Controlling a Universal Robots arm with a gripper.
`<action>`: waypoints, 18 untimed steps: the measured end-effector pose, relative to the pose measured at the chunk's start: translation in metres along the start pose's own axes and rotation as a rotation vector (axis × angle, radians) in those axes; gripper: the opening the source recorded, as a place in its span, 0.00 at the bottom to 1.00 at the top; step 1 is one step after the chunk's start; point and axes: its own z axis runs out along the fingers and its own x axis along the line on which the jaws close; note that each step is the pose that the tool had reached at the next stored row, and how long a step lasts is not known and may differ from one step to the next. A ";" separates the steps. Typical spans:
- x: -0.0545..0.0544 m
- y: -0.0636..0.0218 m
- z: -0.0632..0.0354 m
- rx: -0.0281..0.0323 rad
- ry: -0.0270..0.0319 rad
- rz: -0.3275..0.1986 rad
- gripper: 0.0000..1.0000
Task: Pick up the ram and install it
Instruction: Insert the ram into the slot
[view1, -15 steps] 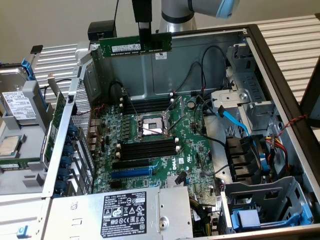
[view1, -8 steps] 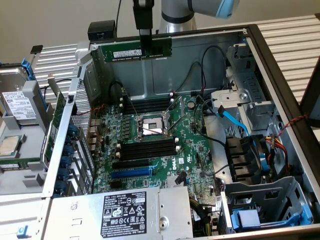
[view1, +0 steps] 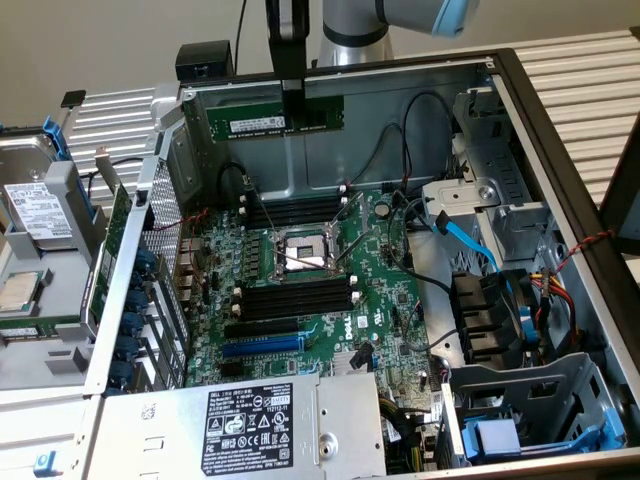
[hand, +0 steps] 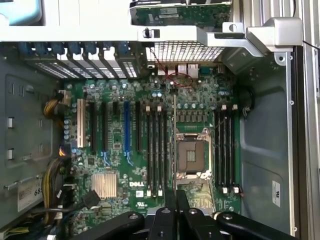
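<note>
The ram (view1: 250, 122), a long green stick with a white label, hangs level over the motherboard of the open computer case. My gripper (view1: 293, 118) is shut on it near its middle, fingers pointing down. Below lies the green motherboard (view1: 385, 310) with two banks of black memory slots (view1: 295, 212) (view1: 295, 297) on either side of the CPU socket (view1: 300, 250). In the wrist view the black fingers (hand: 165, 222) look straight down on the board, with slot banks (hand: 156, 150) (hand: 225, 150) beside the socket (hand: 191, 155).
A grey power supply (view1: 270, 420) fills the case's near edge. A black fan (view1: 490, 320) and blue cable (view1: 465, 240) sit at the exterior view's right. A hard drive (view1: 35, 210) lies outside at the left. Case walls (view1: 400, 100) surround the board.
</note>
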 end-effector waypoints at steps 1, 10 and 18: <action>0.000 -0.0002 0.0019 0.0001 -0.0003 0.000 0.12; 0.000 -0.0021 0.0181 -0.0001 -0.0008 0.001 0.12; 0.001 -0.0037 0.0327 -0.0001 -0.0020 0.001 0.12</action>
